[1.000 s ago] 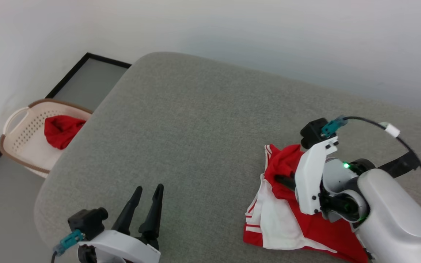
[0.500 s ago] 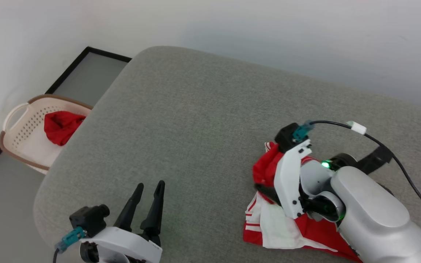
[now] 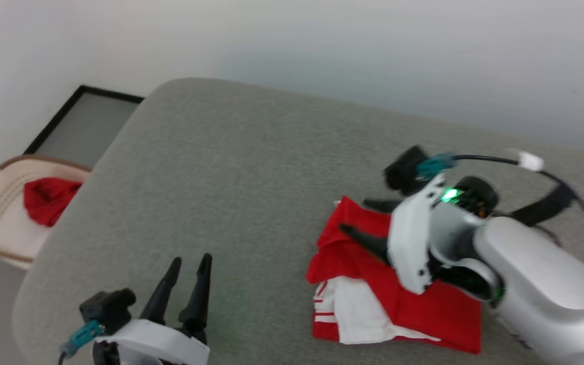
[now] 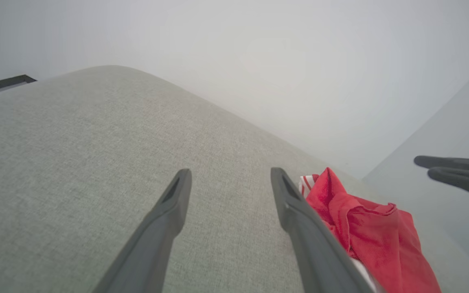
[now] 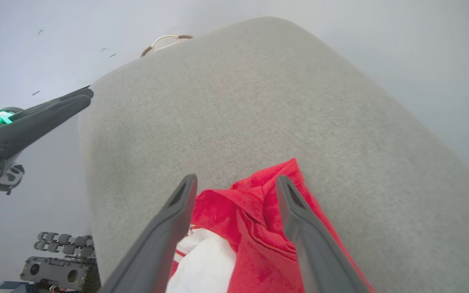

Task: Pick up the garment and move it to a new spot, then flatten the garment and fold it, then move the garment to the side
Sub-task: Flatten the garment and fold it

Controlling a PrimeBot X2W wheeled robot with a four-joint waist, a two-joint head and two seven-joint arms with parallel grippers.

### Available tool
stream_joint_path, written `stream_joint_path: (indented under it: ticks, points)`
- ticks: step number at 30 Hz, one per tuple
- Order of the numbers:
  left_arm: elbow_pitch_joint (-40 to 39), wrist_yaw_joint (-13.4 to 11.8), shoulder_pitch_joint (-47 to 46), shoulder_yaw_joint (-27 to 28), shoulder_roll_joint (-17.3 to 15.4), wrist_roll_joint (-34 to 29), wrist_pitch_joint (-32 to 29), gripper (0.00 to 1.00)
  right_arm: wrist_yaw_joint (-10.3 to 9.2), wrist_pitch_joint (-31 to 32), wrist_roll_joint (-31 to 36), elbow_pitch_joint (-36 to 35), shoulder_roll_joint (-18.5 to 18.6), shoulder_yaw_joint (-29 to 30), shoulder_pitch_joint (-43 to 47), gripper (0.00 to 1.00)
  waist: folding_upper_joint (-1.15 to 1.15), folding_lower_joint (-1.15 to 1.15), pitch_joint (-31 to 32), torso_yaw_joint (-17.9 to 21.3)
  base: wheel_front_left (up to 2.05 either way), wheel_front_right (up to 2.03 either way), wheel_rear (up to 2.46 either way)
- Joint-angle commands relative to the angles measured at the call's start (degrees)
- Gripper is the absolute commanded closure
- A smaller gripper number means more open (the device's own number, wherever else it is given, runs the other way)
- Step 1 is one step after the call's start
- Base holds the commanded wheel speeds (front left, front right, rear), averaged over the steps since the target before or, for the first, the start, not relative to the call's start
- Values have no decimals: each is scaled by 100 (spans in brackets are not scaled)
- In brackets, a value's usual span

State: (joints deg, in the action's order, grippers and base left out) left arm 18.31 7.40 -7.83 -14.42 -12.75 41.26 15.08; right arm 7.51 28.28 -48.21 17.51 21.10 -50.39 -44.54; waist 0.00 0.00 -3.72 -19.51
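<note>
The garment (image 3: 353, 253) lies roughly folded on the grey cushion (image 3: 246, 152). The right gripper (image 3: 354, 217) hangs over it, fingers apart, and the left gripper (image 3: 189, 261) is also spread, well aside.

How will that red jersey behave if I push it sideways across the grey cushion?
Likely floppy: the jersey lies in soft layers with a crumpled ridge at one end, so lifting one edge would probably let the layers sag open. It looks like thin, light cloth. Pushed over the cushion, whose woven surface looks grippy, it may bunch up rather than slide.
</note>
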Motion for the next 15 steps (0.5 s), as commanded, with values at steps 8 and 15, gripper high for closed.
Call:
stream_joint_path:
  ticks: [8, 15]
  points:
    - [-111, 16, 338, 253, -135, -216, 4, 0, -4, -1913, 250, -545, 923, 232, 399, 0, 0, 0, 262, 771, 0, 0, 0]
    - [-184, 16, 458, 368, -193, -334, 4, 0, -4, -3162, 696, -329, 1303, 743, 906, 0, 0, 0, 322, 1101, 0, 0, 0]
